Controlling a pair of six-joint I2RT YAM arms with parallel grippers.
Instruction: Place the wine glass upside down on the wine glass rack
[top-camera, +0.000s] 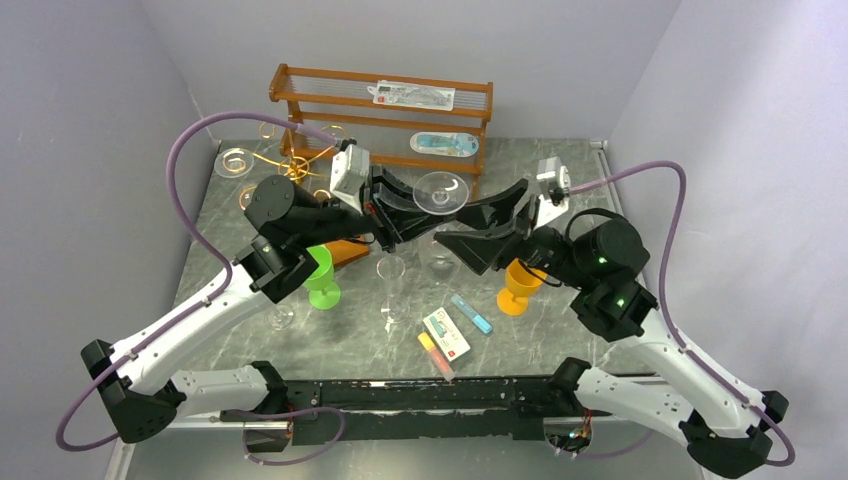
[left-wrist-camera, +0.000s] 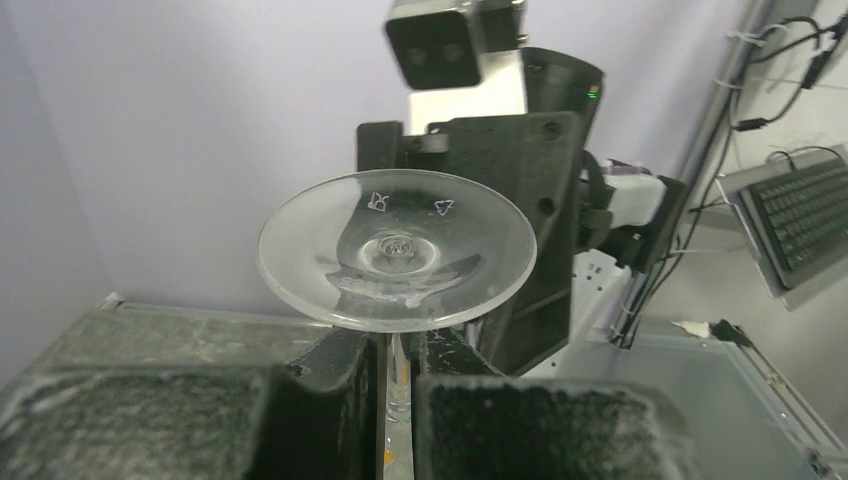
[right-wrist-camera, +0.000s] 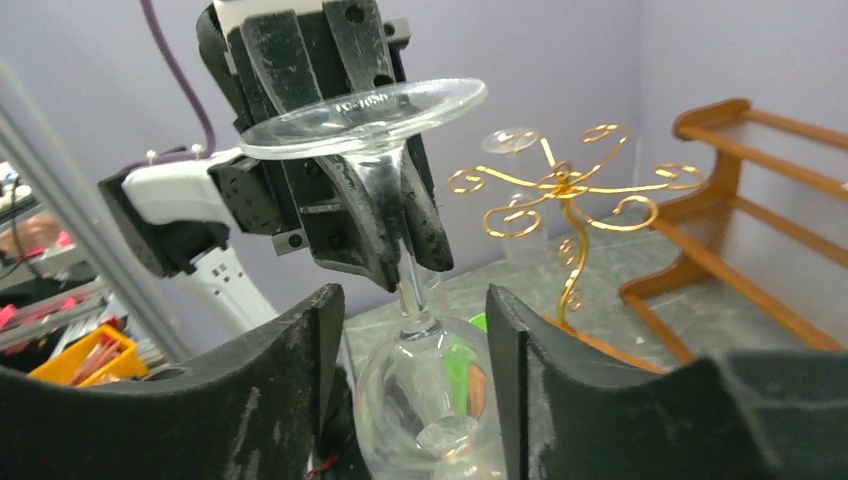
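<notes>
The clear wine glass (top-camera: 441, 190) hangs upside down over the table's middle, its round foot (left-wrist-camera: 397, 250) on top and its bowl (right-wrist-camera: 435, 400) below. My left gripper (left-wrist-camera: 397, 400) is shut on the thin stem just under the foot. My right gripper (right-wrist-camera: 412, 305) stands open, one finger on each side of the bowl; a gap shows at its left finger, and the right one is very close to the glass. The gold wire wine glass rack (top-camera: 290, 165) stands at the back left, behind the left gripper (top-camera: 400, 215), and its curled arms (right-wrist-camera: 560, 185) show past the glass.
A two-tier wooden shelf (top-camera: 380, 110) holding packets stands at the back. A green cup (top-camera: 323, 275), a tall clear glass (top-camera: 392, 285) and an orange cup (top-camera: 518, 285) stand below the grippers. Small packets (top-camera: 447, 335) lie near the front. Another glass (top-camera: 235, 160) hangs at the rack's left.
</notes>
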